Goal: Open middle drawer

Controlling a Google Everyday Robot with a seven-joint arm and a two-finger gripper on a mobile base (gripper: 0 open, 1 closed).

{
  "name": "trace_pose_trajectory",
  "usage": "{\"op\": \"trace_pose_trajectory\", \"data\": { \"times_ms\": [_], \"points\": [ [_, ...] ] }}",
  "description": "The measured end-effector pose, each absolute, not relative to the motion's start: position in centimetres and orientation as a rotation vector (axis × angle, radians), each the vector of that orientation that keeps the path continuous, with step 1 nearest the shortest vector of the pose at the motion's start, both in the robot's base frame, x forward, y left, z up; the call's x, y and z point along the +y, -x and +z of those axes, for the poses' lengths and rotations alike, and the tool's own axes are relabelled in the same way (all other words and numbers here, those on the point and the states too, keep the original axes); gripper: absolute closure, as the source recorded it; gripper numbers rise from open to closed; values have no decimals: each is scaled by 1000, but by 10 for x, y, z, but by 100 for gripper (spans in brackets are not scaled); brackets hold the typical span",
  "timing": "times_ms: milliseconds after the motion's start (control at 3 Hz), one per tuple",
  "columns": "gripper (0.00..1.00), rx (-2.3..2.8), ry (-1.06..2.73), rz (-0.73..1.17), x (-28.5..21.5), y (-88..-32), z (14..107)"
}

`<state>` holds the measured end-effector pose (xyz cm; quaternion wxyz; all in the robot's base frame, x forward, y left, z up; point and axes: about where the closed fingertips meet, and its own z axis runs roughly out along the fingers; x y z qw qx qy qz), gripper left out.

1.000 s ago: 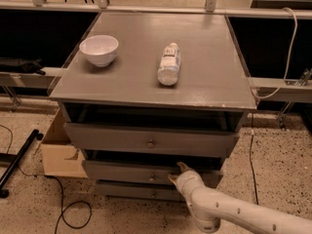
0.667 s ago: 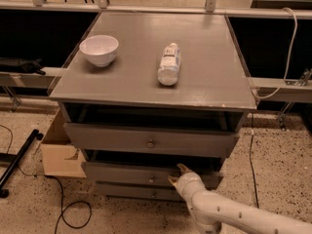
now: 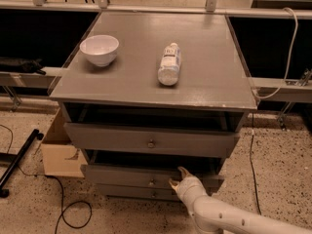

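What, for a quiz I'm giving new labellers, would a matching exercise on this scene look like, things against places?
1 white bowl
2 bottle
3 hand
4 cardboard box

a lying on its side on the cabinet top
b on the floor at the left
c upright, near that top's left edge
d open, at the middle drawer front, right of its knob

Pairs: 1-c, 2-a, 3-d, 4-b.
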<state>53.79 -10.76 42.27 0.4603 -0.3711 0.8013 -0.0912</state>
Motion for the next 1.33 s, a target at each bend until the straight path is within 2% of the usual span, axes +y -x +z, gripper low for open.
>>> {"op": "trace_pose_trajectory", "data": {
  "times_ms": [1333],
  "points": [
    [100, 1981, 894, -201, -103, -511, 426]
  ]
}}
